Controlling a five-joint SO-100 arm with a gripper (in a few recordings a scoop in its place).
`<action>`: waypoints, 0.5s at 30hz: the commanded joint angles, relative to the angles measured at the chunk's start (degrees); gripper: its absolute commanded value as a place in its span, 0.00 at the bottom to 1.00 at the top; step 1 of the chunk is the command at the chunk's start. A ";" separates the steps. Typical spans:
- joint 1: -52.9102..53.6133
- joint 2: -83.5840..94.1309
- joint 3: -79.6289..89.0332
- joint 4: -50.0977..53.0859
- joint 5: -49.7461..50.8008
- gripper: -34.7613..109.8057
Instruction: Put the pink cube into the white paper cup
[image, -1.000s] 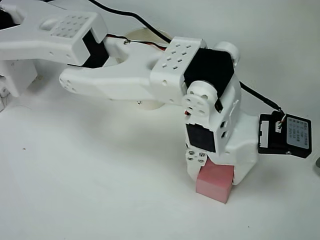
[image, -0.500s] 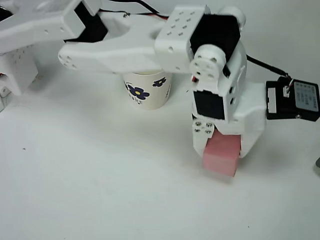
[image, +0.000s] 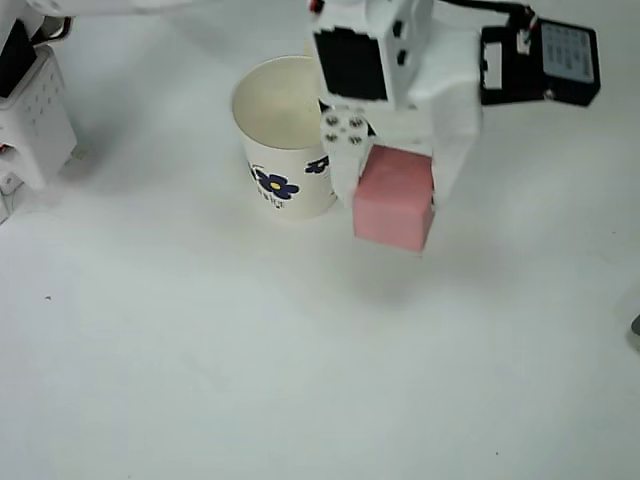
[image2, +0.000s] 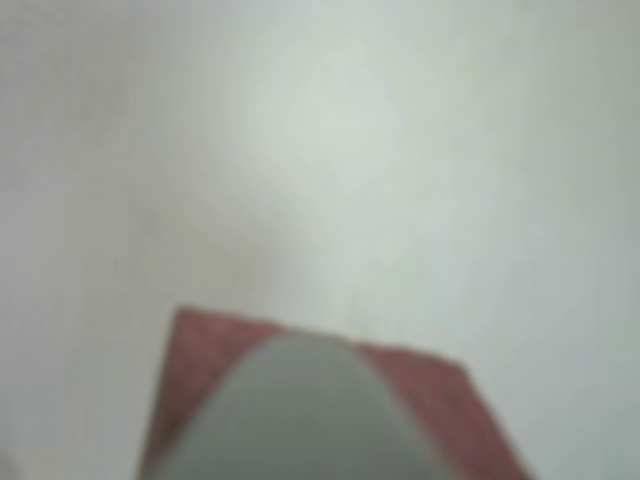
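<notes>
Gripping the pink cube (image: 393, 198) between its two white fingers, the jaws (image: 395, 190) are closed on the block and hold it clear of the tabletop (image: 300, 360) — a soft shadow lies on the white surface below and slightly left of it in the overhead view. One finger runs down the cube's left side, the other down its right; the cube's lower edge pokes out past the fingertips. It hangs just to the right of the white paper cup (image: 285, 140), very near the cup's wall, though whether the left finger touches the cup cannot be told. The cup stands upright with its mouth open to the camera, its inside plain and pale, dark blue flowers with yellow centres printed on its side. A black module with a label is fixed to the arm's right side at the top of that view.

In the wrist view everything is blurred: a rounded grey-white finger (image2: 315, 415) rises from the bottom edge, and the cube (image2: 200, 370) shows as a reddish patch behind it — beyond lies bare white tabletop (image2: 350, 150).
</notes>
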 joint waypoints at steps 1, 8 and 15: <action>-2.90 17.84 4.83 0.79 0.26 0.33; -7.91 31.03 18.46 0.79 4.22 0.33; -13.36 36.30 26.72 0.79 9.14 0.33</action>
